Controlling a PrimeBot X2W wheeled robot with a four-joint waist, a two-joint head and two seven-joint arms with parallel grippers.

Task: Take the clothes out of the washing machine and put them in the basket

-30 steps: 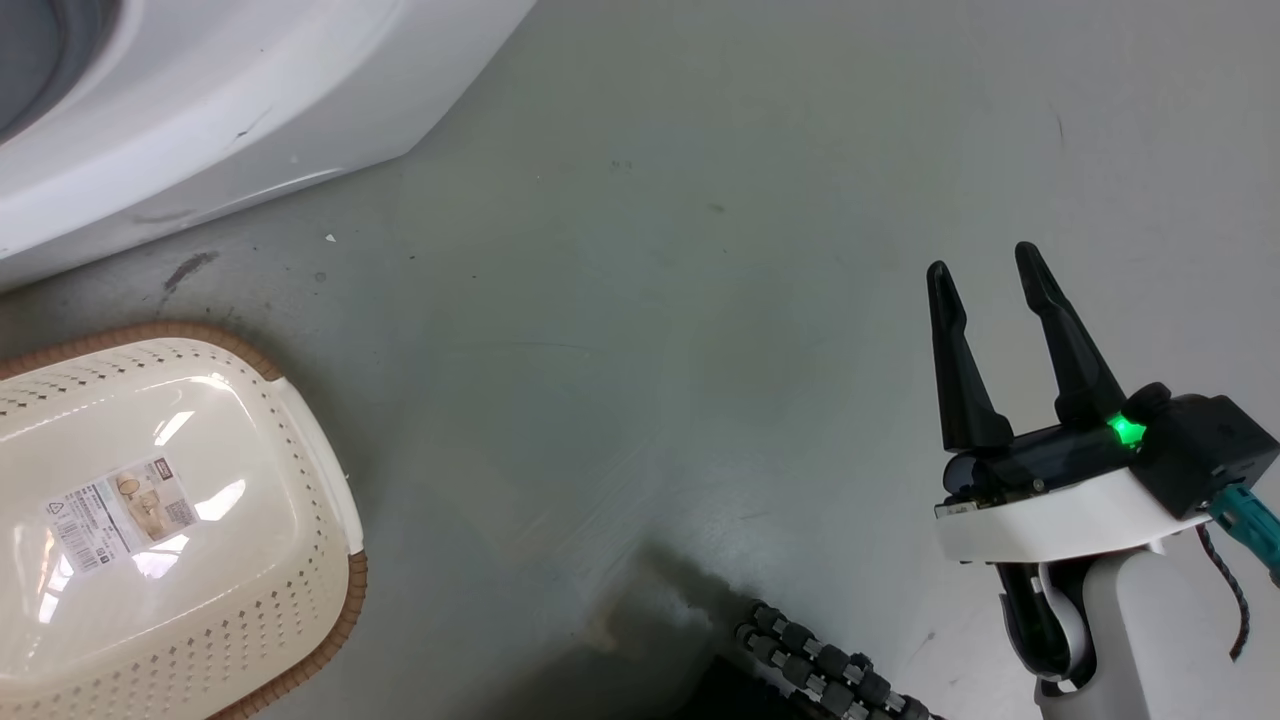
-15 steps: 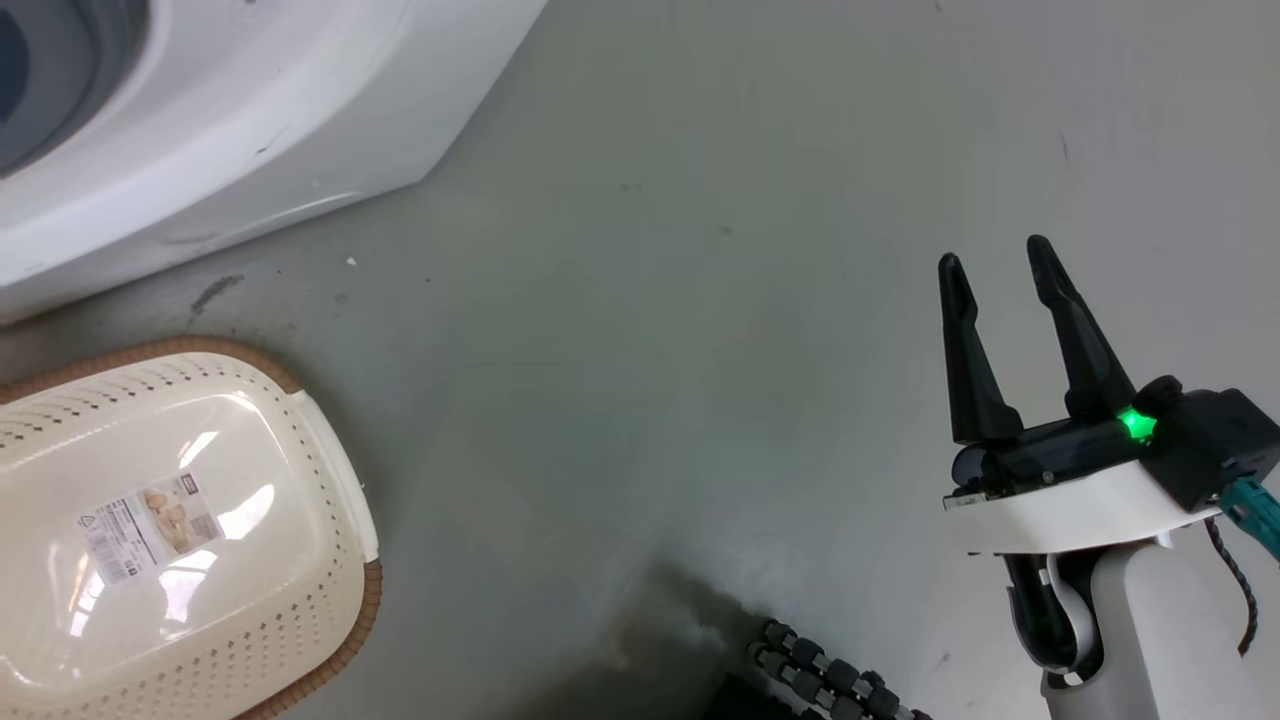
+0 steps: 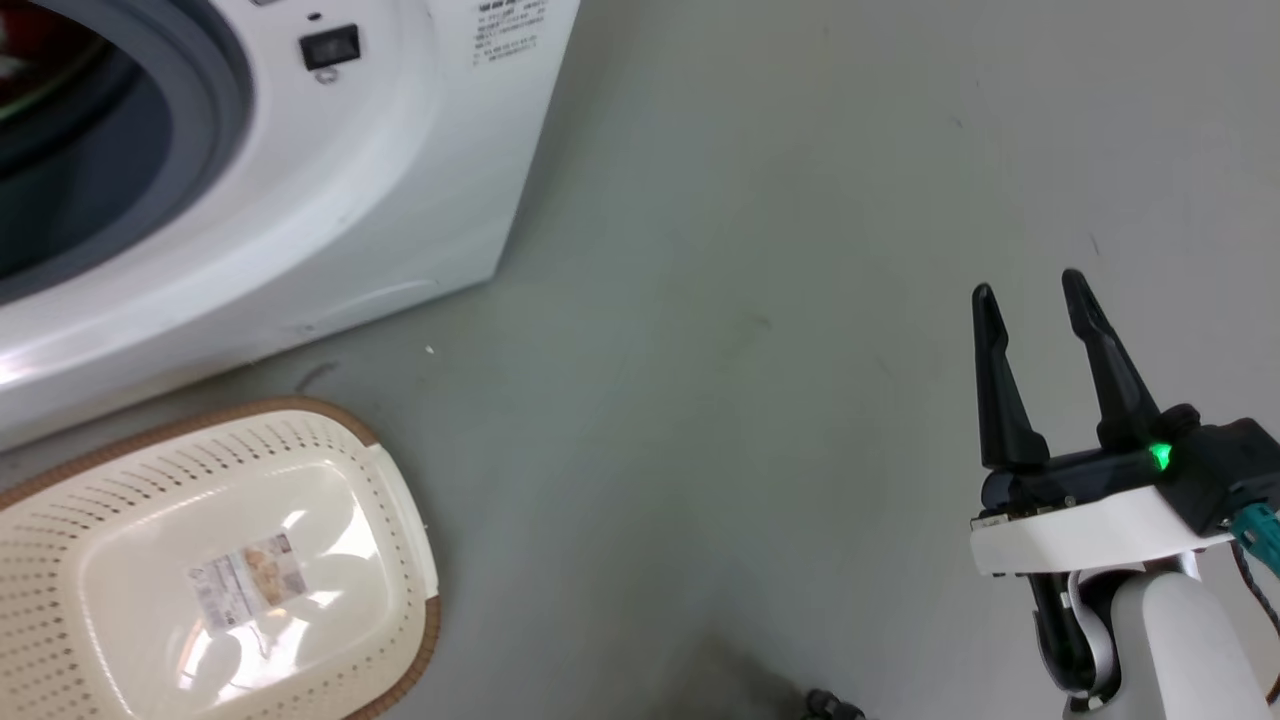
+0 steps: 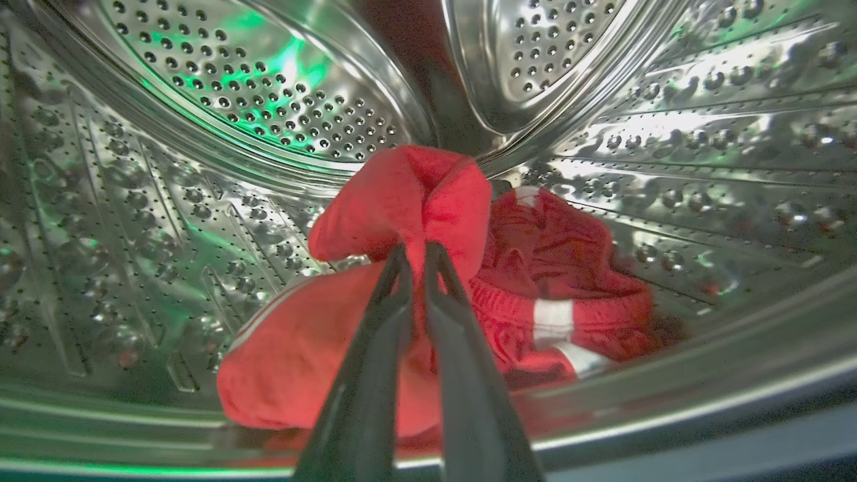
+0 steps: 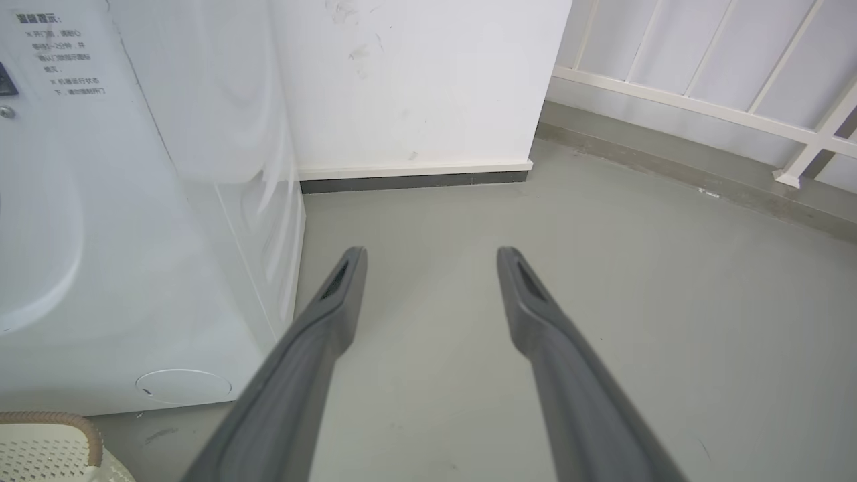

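Clothes [image 4: 402,201] sit clamped in left hand [image 4: 415,251] inside washing machine [image 4: 201,100]; right hand [image 3: 1030,283] spread apart.

The head camera has tilted up, showing more of the washing machine [image 3: 380,180].

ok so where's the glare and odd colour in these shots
Left wrist view: green light tints the perforated shiny steel drum, bowed by the wide lens. Head view: white glare patches on the cream perforated plastic basket. Right wrist view: faint sheen on the white washing machine.
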